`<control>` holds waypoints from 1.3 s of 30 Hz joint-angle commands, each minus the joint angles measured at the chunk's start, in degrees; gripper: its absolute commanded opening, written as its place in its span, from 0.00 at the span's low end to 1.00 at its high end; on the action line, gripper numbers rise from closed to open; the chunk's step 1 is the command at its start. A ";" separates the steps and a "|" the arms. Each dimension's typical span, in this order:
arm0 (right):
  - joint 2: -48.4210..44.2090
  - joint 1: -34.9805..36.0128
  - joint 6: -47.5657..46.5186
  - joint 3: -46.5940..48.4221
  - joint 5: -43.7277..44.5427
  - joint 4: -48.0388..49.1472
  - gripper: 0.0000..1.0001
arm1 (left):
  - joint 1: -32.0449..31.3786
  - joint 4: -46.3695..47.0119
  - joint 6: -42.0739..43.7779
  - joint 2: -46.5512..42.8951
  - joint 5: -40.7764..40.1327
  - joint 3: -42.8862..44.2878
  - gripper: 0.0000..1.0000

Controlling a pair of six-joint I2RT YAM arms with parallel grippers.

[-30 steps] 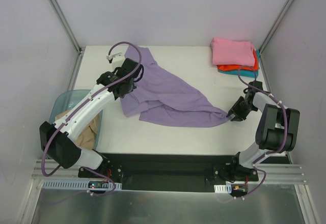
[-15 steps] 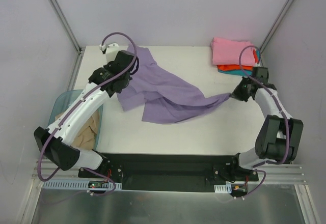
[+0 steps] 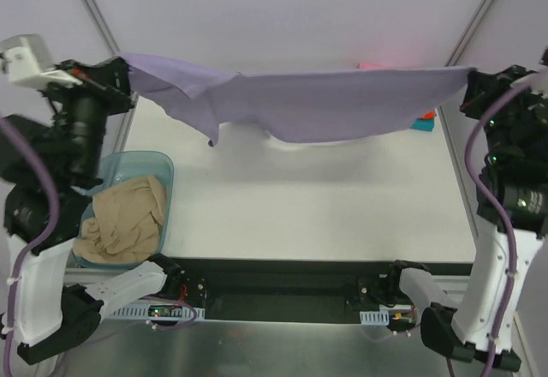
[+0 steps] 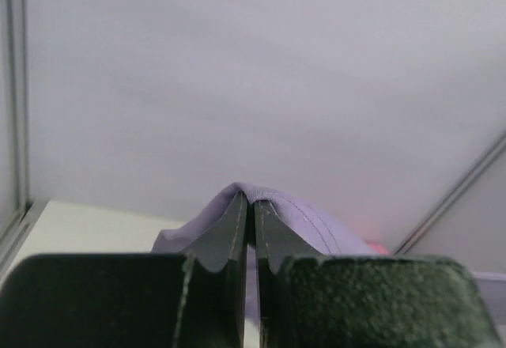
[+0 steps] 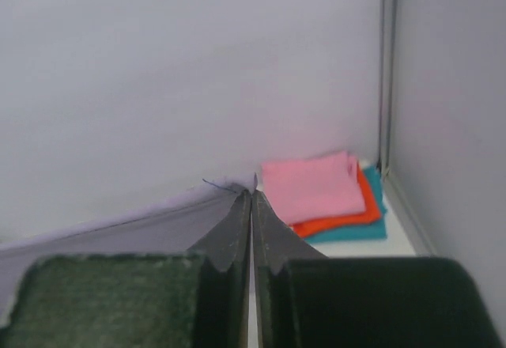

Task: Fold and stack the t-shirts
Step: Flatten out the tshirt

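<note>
My left fingers (image 4: 234,233) and right fingers (image 5: 236,225) are both clamped on the lavender shirt (image 3: 325,103), stretched above the surface's (image 3: 325,214) far edge; it looks clear of it.

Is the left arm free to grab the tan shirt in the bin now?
Probably not yet: the left gripper is shut on the lavender t-shirt, stretched across to the right gripper. The tan t-shirt lies uncovered in the bin, so only that grip stands in the way.

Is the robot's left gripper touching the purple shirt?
Touching. The left wrist view shows the left gripper shut on a fold of the lavender t-shirt, with the cloth pinched right between its fingertips.
</note>
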 commanded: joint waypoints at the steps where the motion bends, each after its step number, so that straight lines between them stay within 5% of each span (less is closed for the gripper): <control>1: -6.33 0.01 -7.41 9.14 6.73 -4.48 0.01 | 0.72 6.02 7.66 -2.44 12.23 8.09 0.00; 14: -8.20 0.01 -14.45 21.65 9.37 -9.32 0.01 | 0.72 6.20 10.30 5.11 20.34 25.07 0.00; 23: -1.61 0.01 -13.75 1.72 10.77 -0.73 0.01 | 1.51 10.93 24.00 26.01 2.14 20.61 0.00; 31: 18.94 -0.52 -9.80 -18.33 5.16 9.04 0.01 | 9.86 11.03 28.49 54.04 16.98 12.33 0.00; 39: 48.81 -0.69 -8.03 -9.13 -1.16 10.46 0.01 | 10.13 10.77 26.05 75.42 22.87 17.34 0.00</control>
